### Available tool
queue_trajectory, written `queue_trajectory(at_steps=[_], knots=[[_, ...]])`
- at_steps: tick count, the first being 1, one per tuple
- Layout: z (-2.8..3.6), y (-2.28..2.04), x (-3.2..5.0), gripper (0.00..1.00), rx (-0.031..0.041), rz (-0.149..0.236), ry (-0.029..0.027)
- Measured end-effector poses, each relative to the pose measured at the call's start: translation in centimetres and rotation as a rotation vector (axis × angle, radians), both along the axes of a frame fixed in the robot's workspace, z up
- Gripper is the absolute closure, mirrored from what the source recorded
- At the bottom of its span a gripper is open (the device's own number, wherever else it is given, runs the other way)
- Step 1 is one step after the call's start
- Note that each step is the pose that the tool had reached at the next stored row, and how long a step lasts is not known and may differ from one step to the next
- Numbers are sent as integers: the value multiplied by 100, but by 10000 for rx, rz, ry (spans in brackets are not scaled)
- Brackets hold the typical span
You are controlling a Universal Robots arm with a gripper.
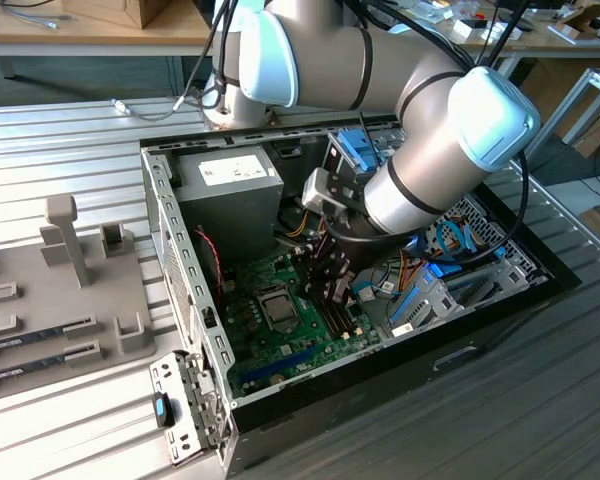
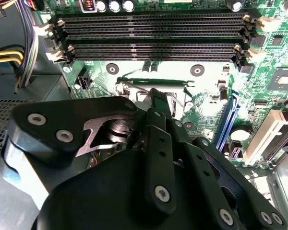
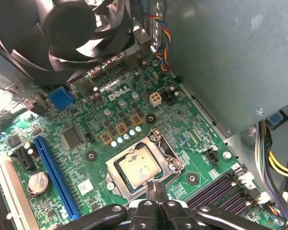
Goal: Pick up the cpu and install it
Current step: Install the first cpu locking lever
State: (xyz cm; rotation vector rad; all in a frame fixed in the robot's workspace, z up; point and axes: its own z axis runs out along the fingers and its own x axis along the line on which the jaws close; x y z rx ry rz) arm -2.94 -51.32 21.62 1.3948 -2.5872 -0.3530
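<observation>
The cpu (image 3: 140, 166) lies flat in the square metal socket frame (image 3: 169, 152) on the green motherboard (image 3: 86, 139), its silvery top catching the light. In the exterior view the cpu (image 1: 277, 308) shows as a dark square in the middle of the board. My gripper (image 3: 156, 188) hovers just beside the socket's edge, on the memory-slot side, with its black fingers (image 3: 151, 189) pressed together and nothing between them. In the second wrist view the gripper (image 2: 159, 96) points down at the socket from above, and its body hides most of the socket. The arm reaches into the open computer case (image 1: 190, 300).
Empty black memory slots (image 2: 153, 28) run beside the socket. A black fan (image 3: 62, 28) and the grey power supply (image 1: 230, 180) stand close by, with cable bundles (image 1: 440, 240) on the exterior view's right. A grey fixture (image 1: 70, 280) with memory sticks lies outside the case.
</observation>
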Motion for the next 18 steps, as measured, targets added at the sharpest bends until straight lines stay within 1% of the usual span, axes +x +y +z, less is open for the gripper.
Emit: queue_trajectory(at_steps=[2,9,10,11,12,13,18], knots=[[-8,0,1,89,-18,3,1],[-10,0,1,89,-20,4,0],[-10,0,1,89,-20,5,-9],[-11,0,1,89,-17,4,-71],[-11,0,1,89,-18,4,-170],[-13,1,3,89,-15,6,-245],[-11,0,1,89,-20,4,-244]])
